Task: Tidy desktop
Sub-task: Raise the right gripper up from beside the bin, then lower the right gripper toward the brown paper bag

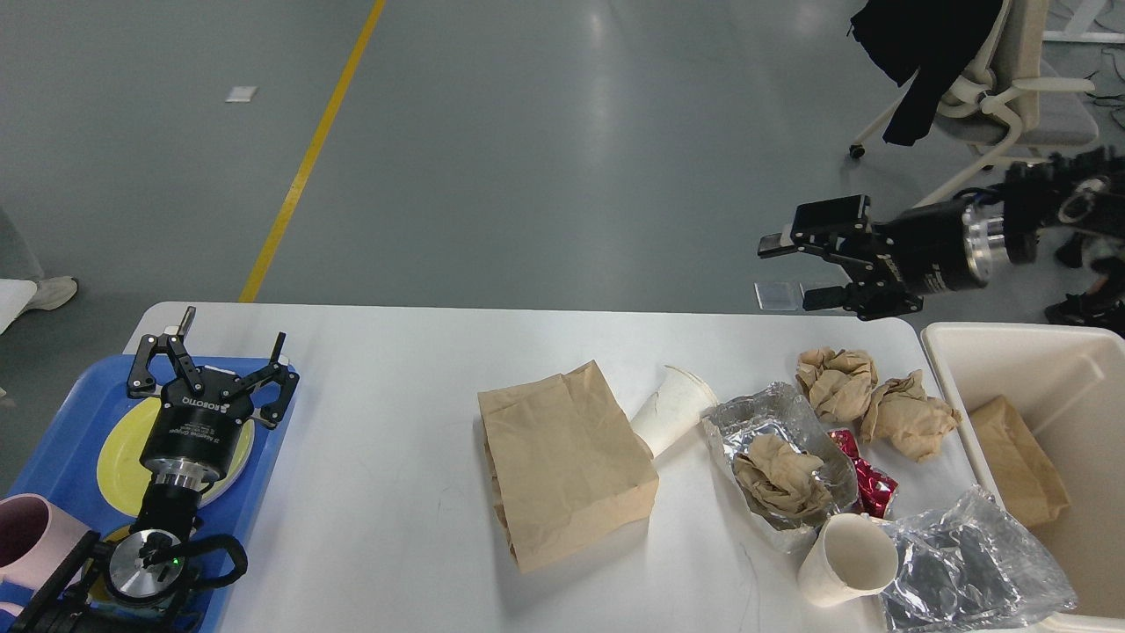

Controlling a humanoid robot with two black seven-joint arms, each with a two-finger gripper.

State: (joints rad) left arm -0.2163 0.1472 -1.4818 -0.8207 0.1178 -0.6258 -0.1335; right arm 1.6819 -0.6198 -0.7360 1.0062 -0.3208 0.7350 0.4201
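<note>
Across the lower half of the head view lies the desktop, a plain white slab with rounded corners, set on a grey polished floor crossed by one yellow line. One office chair draped with a dark garment stands at upper right.

Counts on the desktop: one brown paper bag lying flat near centre; two paper cups, one tipped on its side touching the bag's right edge, one leaning at the near edge; one foil tray holding one crumpled brown paper; two crumpled paper balls just beyond the tray, touching each other; one red wrapper beside the tray; one clear plastic bag at the near right corner.

One blue tray at far left bears one yellow plate and one pink mug. One cream bin at far right holds one brown bag.

Left gripper hangs over the blue tray, fingers spread, empty. Right gripper is raised beyond the far table edge, pointing left, fingers parted, empty.

Bare surface is widest between the blue tray and the paper bag, and along the far edge; the right third is crowded up to the bin.
</note>
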